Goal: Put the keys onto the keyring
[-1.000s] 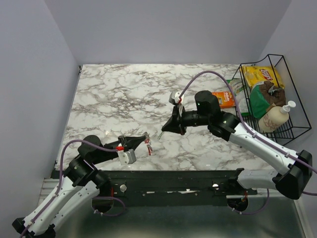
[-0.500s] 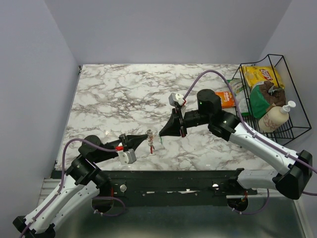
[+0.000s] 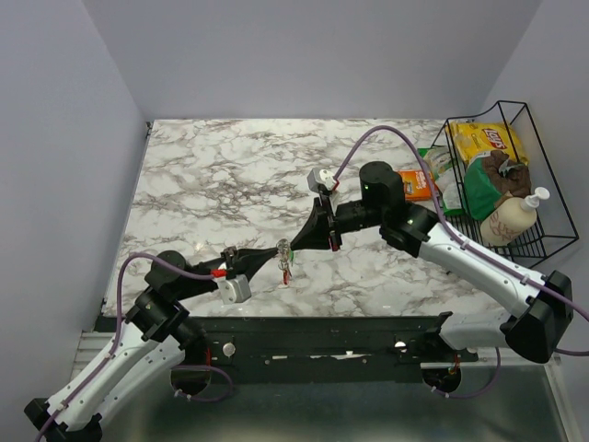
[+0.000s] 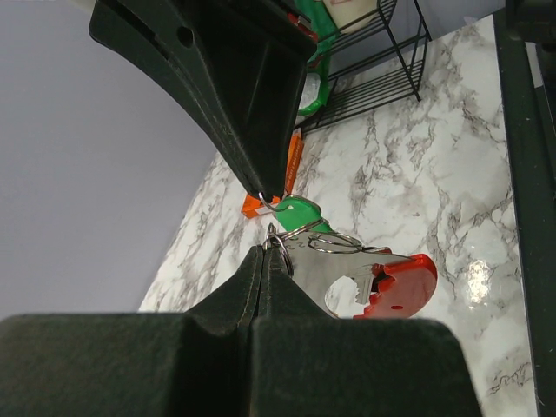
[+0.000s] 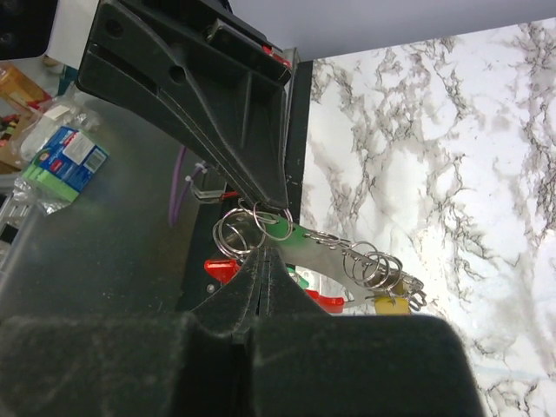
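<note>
My two grippers meet tip to tip above the front middle of the marble table (image 3: 212, 175). The left gripper (image 3: 274, 252) is shut on the keyring (image 4: 280, 239), a thin steel loop at its fingertips. A red key (image 4: 398, 282) and several small rings (image 4: 334, 243) hang from it. The right gripper (image 3: 299, 247) comes in from the right and is shut on the green key (image 4: 301, 211) by its small ring. In the right wrist view the green key (image 5: 292, 233), a yellow key (image 5: 391, 304) and a chain of rings (image 5: 373, 265) dangle between both tips.
A black wire basket (image 3: 543, 184) at the right edge holds a yellow chips bag (image 3: 486, 140) and a soap bottle (image 3: 512, 217). An orange packet (image 3: 416, 187) lies behind the right arm. Purple cables (image 3: 386, 138) loop over both arms.
The right gripper has moved left and toward the front. The left gripper has carried the keyring and hanging keys slightly right, so the two tips now meet.
</note>
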Controlling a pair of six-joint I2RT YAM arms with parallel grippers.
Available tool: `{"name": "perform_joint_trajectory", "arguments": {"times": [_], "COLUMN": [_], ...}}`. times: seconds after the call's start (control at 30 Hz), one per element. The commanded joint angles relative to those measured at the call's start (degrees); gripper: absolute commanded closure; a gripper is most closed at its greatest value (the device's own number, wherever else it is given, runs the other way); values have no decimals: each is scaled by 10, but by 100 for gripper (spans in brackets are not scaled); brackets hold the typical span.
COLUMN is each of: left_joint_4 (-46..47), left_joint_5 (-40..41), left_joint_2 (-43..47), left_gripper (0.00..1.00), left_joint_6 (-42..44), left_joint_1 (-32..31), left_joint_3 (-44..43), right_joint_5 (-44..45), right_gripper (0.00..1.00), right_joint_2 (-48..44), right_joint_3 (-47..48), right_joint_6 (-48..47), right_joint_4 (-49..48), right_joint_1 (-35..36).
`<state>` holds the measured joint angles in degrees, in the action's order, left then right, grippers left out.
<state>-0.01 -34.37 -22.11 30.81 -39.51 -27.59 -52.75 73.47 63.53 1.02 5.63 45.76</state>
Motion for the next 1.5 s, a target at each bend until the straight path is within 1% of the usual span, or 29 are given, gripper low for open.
{"name": "perform_joint_trajectory", "arguments": {"times": [0.0,0.27,0.43,0.47,0.53,0.57,0.67,0.7,0.8,0.9,1.1,1.33,1.47], "left_joint_4": [41,48,90,96,119,128,182,219,290,323,368,371,356], "left_joint_5": [-17,-7,12,16,35,44,68,72,84,91,97,74,69], "left_joint_2": [-3,-7,-3,-1,2,8,24,29,42,45,57,49,40], "left_gripper": [100,100,100,100,100,100,100,100,100,100,100,100,100], "left_joint_6": [-10,-29,-75,-84,-107,-117,-158,-170,-212,-232,-244,-245,-233], "left_joint_1": [-2,-3,-2,-3,-2,-3,-3,-3,-2,-2,-2,-2,-2], "left_joint_3": [3,0,10,15,22,33,54,72,108,124,141,141,133], "right_joint_5": [-9,-16,-1,13,29,49,71,73,59,34,22,18,11], "right_gripper": [99,99,99,99,99,99,99,99,99,99,99,99,99], "right_joint_2": [4,8,2,-2,-19,-25,-50,-54,-54,-42,-24,-18,-17], "right_joint_3": [22,25,17,15,5,-7,-26,-29,-24,-10,-1,4,8], "right_joint_6": [8,7,14,16,27,31,45,50,58,63,60,55,52], "right_joint_4": [-26,-29,-37,-40,-50,-70,-107,-125,-136,-134,-113,-108,-105], "right_joint_1": [5,10,12,11,11,11,11,11,11,11,11,11,11]}}
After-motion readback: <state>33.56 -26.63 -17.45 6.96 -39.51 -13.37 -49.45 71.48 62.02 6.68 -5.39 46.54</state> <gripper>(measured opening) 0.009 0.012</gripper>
